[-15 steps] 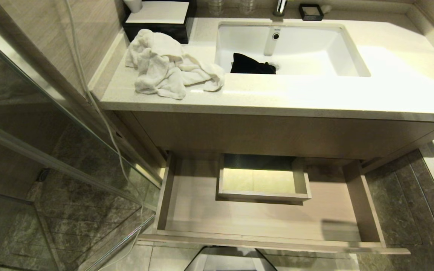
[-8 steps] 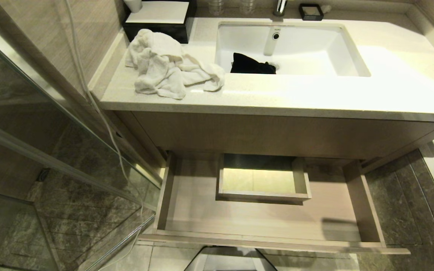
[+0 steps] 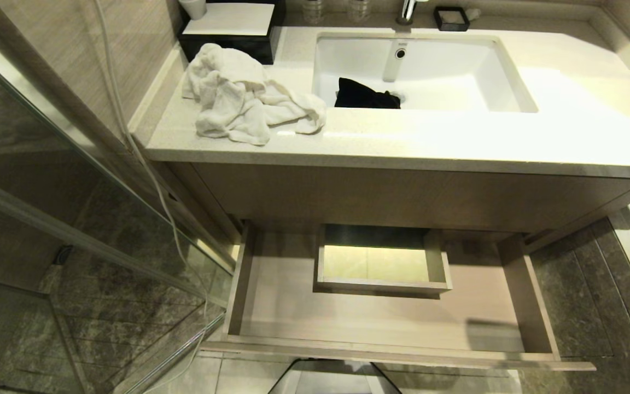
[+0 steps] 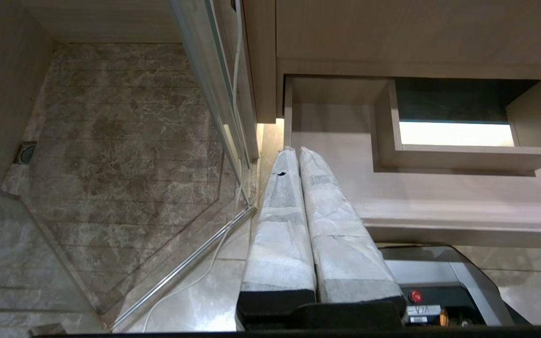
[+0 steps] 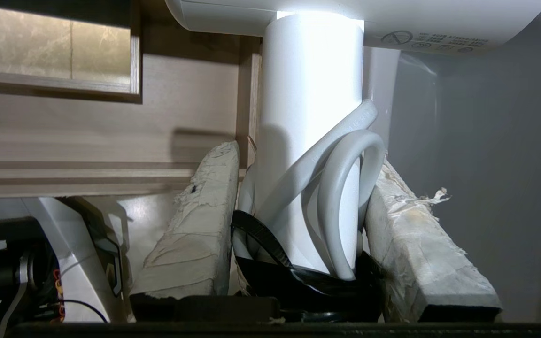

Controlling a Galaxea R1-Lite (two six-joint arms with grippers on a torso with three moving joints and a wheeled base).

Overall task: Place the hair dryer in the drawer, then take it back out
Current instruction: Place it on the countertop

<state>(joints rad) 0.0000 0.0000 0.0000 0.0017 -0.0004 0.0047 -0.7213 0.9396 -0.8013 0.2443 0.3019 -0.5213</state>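
Gripping the white plastic hair dryer by its slim handle, the right gripper also traps the cord; smooth, light, likely slippery.

Left gripper: closed, empty, parked near the beige wood-grain drawer.

The drawer looks like matt beige wood-grain board. The hair dryer is smooth glossy white plastic. The towel is rumpled white cloth, the countertop polished stone, the floor veined marble.
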